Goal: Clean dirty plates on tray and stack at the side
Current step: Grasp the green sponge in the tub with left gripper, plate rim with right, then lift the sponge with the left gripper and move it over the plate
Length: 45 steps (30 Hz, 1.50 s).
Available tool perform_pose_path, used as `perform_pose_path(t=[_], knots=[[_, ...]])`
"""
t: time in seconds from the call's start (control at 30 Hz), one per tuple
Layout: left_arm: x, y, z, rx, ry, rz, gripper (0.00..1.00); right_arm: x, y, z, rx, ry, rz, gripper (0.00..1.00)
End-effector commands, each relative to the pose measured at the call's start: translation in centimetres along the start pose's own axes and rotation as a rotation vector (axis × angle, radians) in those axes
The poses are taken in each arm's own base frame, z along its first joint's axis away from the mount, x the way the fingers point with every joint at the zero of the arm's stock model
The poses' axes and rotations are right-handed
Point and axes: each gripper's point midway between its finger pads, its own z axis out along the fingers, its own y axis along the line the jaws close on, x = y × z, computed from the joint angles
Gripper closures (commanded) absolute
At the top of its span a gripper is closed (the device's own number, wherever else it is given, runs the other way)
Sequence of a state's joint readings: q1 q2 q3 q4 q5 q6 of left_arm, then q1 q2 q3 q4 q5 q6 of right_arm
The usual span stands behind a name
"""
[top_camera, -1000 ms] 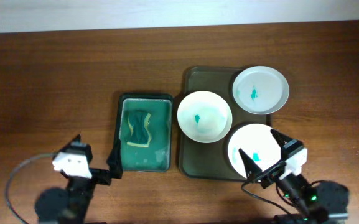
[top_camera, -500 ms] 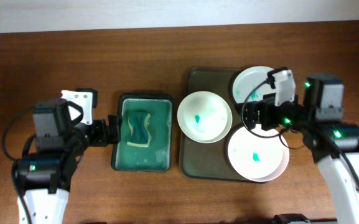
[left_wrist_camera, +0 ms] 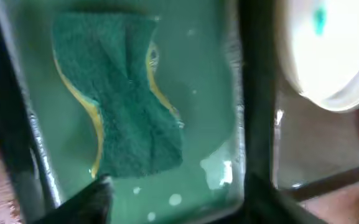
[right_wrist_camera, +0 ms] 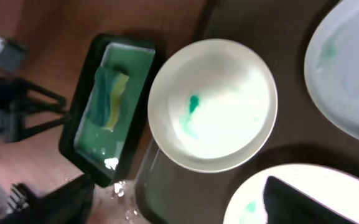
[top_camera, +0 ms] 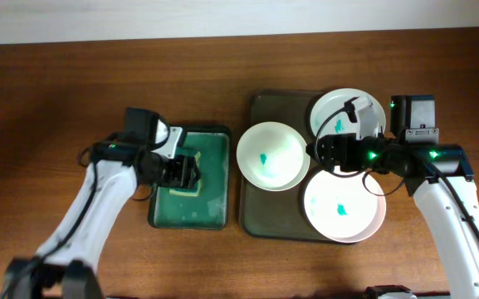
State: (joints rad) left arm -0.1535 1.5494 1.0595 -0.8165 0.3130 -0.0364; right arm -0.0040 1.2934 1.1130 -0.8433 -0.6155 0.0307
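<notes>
- Left gripper (top_camera: 185, 173), jaws wide and empty, hangs right over the sponge (left_wrist_camera: 120, 106), whose long axis runs along the basin (top_camera: 210, 214)
- Right gripper (top_camera: 315, 154), open and empty, hovers at the right edge of the left plate (top_camera: 268, 158); all three plates lie on the tray (top_camera: 260, 220)

Overhead I get bright, even light and a sharp picture: the desk (top_camera: 73, 91) shows its grain, and the shadows on it are soft and faint. The plates (top_camera: 344, 203) toward the right edge read almost blown-out white. My left wrist view is blurred all over: the sponge (left_wrist_camera: 120, 106) smears, wet glints fleck the basin (left_wrist_camera: 219, 112), and the plate (left_wrist_camera: 328, 50) beside it burns white. My right wrist view is soft, with glare across that plate (right_wrist_camera: 213, 106).
</notes>
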Motion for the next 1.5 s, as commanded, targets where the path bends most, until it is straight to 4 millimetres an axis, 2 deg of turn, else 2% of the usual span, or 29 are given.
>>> perform_pose_path(t=[0.0, 0.03, 0.2, 0.3, 0.33, 0.37, 0.47, 0.6, 0.63, 0.67, 0.7, 0.77, 0.8, 0.83, 0.9, 1.0, 1.13, 1.27, 1.3, 1.37, 1.4, 1.47], knots=[[-0.1, 1.4, 2.5, -0.052, 0.047, -0.198, 0.59, -0.5, 0.1, -0.3, 0.003, -0.008, 0.002, 0.24], [0.3, 1.7, 3.9, -0.094, 0.078, -0.224, 0.63, -0.5, 0.1, -0.3, 0.003, -0.008, 0.002, 0.26], [2.2, 2.4, 7.0, -0.264, 0.157, -0.222, 0.6, -0.5, 0.1, -0.3, 0.003, -0.008, 0.002, 0.27], [3.0, 2.6, 8.6, -0.316, 0.19, -0.204, 0.7, -0.5, 0.1, -0.3, 0.003, -0.008, 0.002, 0.28], [3.3, 2.6, 9.0, -0.324, 0.205, -0.201, 0.82, -0.5, 0.1, -0.3, 0.003, -0.008, 0.002, 0.29], [3.5, 2.6, 9.2, -0.326, 0.216, -0.198, 1.0, -0.5, 0.1, -0.3, 0.003, -0.007, 0.003, 0.29], [3.9, 2.5, 8.7, -0.332, 0.237, -0.201, 1.0, -0.3, -0.1, -0.3, 0.012, -0.001, 0.007, 0.3], [2.7, 1.5, 6.5, -0.333, 0.254, -0.203, 1.0, 0.0, -0.7, -0.3, 0.05, 0.011, 0.016, 0.3], [2.1, 1.2, 5.7, -0.332, 0.25, -0.203, 0.94, 0.0, -0.8, -0.3, 0.053, 0.012, 0.017, 0.3], [1.3, 0.8, 4.8, -0.327, 0.234, -0.202, 0.6, 0.0, -0.8, -0.3, 0.053, 0.012, 0.016, 0.3], [0.7, 0.6, 4.1, -0.324, 0.218, -0.201, 0.45, 0.0, -0.8, -0.3, 0.053, 0.012, 0.016, 0.3], [-0.8, 0.0, 3.1, -0.309, 0.179, -0.168, 0.21, 0.1, -0.8, -0.3, 0.053, 0.013, 0.017, 0.3], [-0.9, 0.1, 3.1, -0.314, 0.173, -0.164, 0.18, 0.1, -0.8, -0.3, 0.053, 0.014, 0.018, 0.3], [-1.1, 0.7, 3.0, -0.348, 0.16, -0.16, 0.19, 0.2, -0.8, -0.3, 0.053, 0.017, 0.02, 0.29], [-1.4, 1.9, 2.9, -0.414, 0.137, -0.155, 0.28, 0.3, -0.8, -0.3, 0.053, 0.021, 0.023, 0.29], [-2.2, 2.3, 3.8, -0.421, 0.094, -0.153, 0.43, 0.2, -0.8, -0.3, 0.053, 0.02, 0.022, 0.29], [-2.4, 3.0, 5.9, -0.42, 0.051, -0.149, 0.5, 0.3, -0.8, -0.3, 0.053, 0.021, 0.022, 0.29], [-1.0, 4.0, 8.2, -0.436, 0.105, -0.152, 0.53, 0.3, -0.8, -0.3, 0.053, 0.021, 0.022, 0.3], [-0.6, 4.1, 8.6, -0.44, 0.119, -0.153, 0.61, 0.3, -0.8, -0.3, 0.053, 0.021, 0.022, 0.3], [-0.5, 4.3, 8.9, -0.442, 0.13, -0.154, 0.93, 0.3, -0.8, -0.3, 0.053, 0.021, 0.023, 0.31], [-0.6, 4.2, 8.9, -0.44, 0.126, -0.153, 1.0, 0.3, -0.8, -0.3, 0.053, 0.021, 0.023, 0.32], [-1.6, 3.4, 8.3, -0.413, 0.116, -0.155, 1.0, 0.3, -0.8, -0.3, 0.053, 0.022, 0.023, 0.33]])
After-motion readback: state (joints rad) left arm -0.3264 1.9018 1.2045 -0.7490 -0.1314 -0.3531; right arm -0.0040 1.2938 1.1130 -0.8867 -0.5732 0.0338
